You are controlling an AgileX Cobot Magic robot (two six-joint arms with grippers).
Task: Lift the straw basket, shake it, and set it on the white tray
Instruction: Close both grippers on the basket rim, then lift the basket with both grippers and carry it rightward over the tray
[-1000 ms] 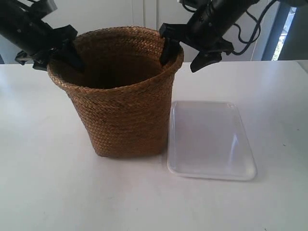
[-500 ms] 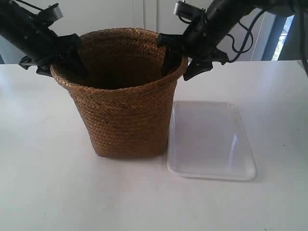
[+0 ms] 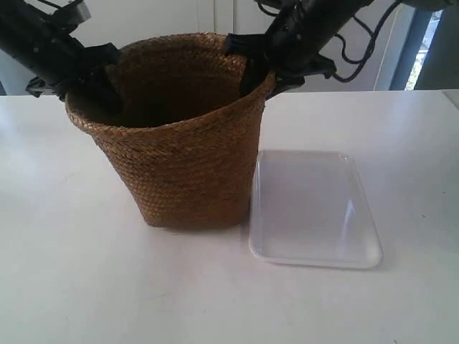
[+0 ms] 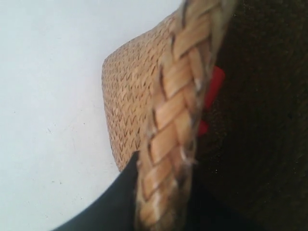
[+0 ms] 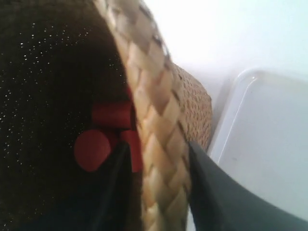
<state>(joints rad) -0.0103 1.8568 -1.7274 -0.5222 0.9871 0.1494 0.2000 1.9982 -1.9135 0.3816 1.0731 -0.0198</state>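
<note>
A white table fills the lower part of the exterior view. Right of centre, a white tray is seen lying flat on it. Just beside the tray's left edge, in the middle of the frame, the straw basket is found, off the tray. It is tilted, with its rim lower at the left than at the right. Whether its base touches the table cannot be told.

The basket is held by its rim at two opposite sides. At the upper right, the right end effector is clamped on the rim on the tray's side. In the right wrist view one black finger is seen inside the rim and another outside, with the braid pinched between them. Small red pieces are seen against the dark inner wall; what they are cannot be told. At the upper left, the left end effector is closed over the rim too. In the left wrist view only its outer finger is made out against the braid. Pale wall panels are seen farthest back.
</note>
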